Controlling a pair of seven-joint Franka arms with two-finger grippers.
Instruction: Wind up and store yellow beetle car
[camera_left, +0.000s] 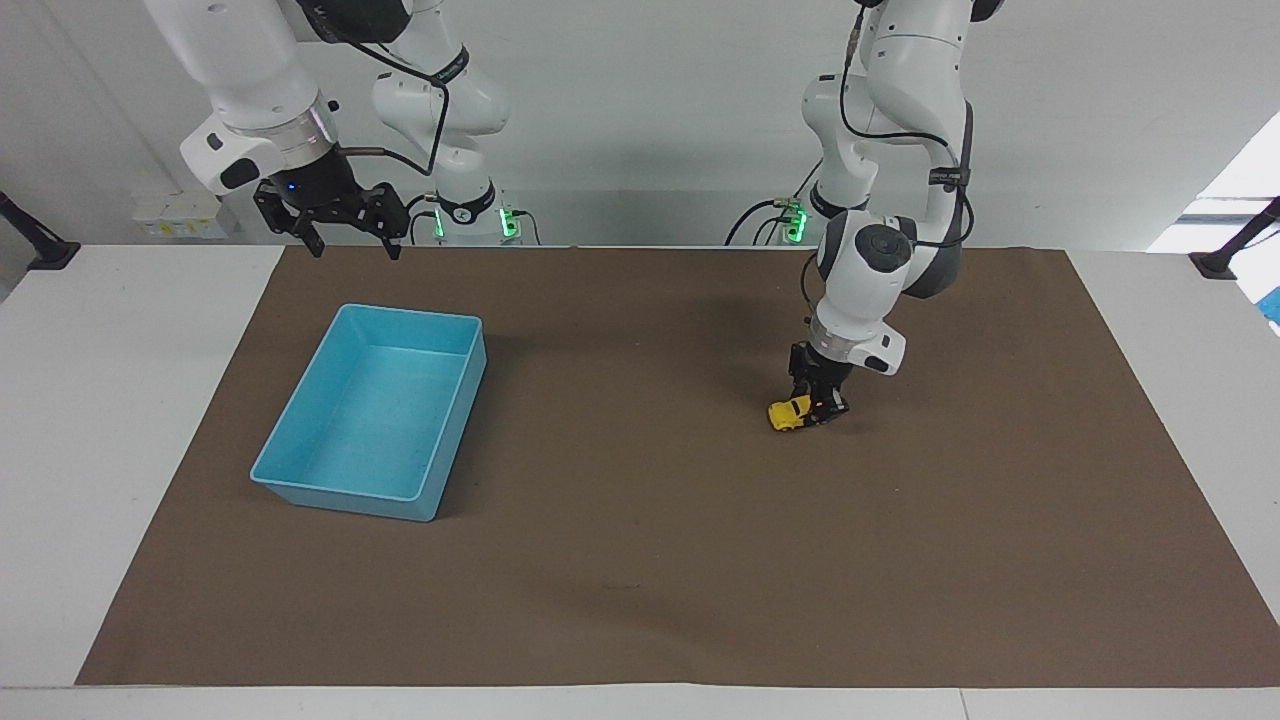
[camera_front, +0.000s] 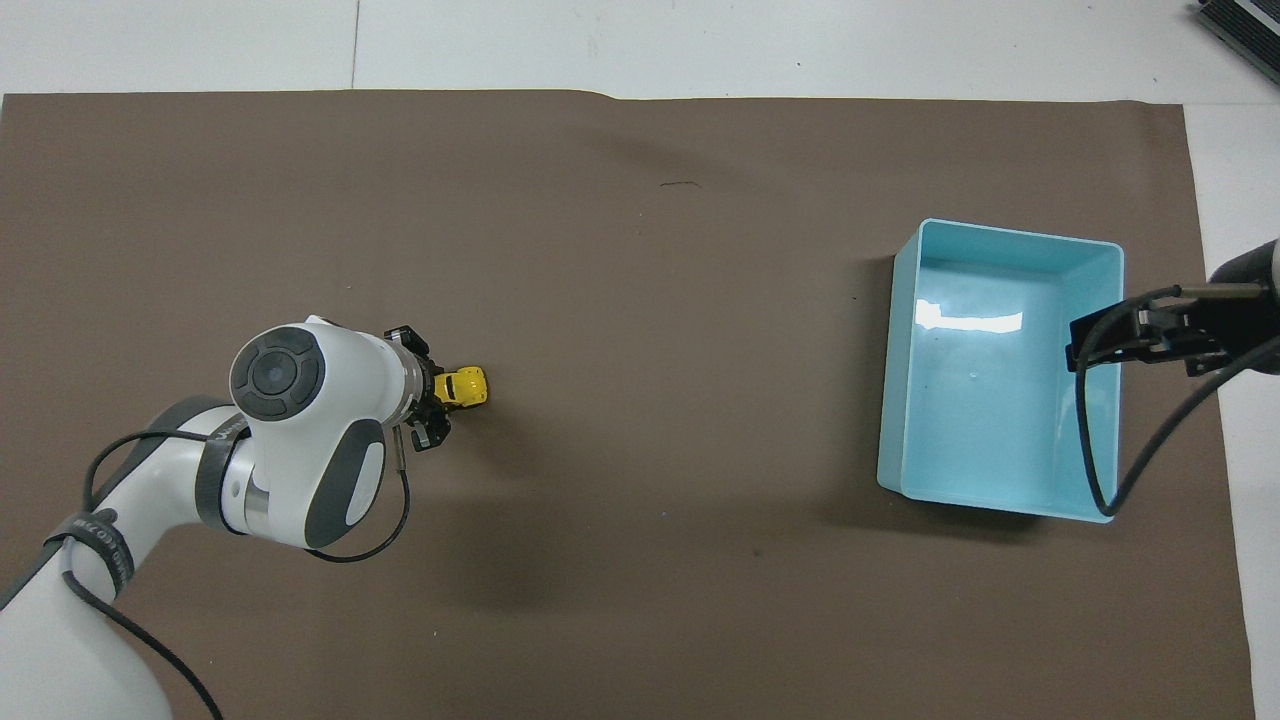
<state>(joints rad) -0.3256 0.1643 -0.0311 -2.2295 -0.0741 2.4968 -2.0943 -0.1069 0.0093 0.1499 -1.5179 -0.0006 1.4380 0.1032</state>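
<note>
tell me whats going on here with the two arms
The left gripper is down on the brown mat, shut on the yellow beetle car, which sits on the mat toward the left arm's end. The right gripper waits open in the air by the empty blue tray. The car is not yet stored.

Tiny yellow beetle car — upright, on brown mat

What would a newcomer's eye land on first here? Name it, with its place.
First, the yellow beetle car, a bright speck on the brown mat toward the left arm's end, gripped by the left gripper at mat level. Next, the blue tray, empty, toward the right arm's end. The right gripper waits open, raised by the tray's robot-side end.
</note>
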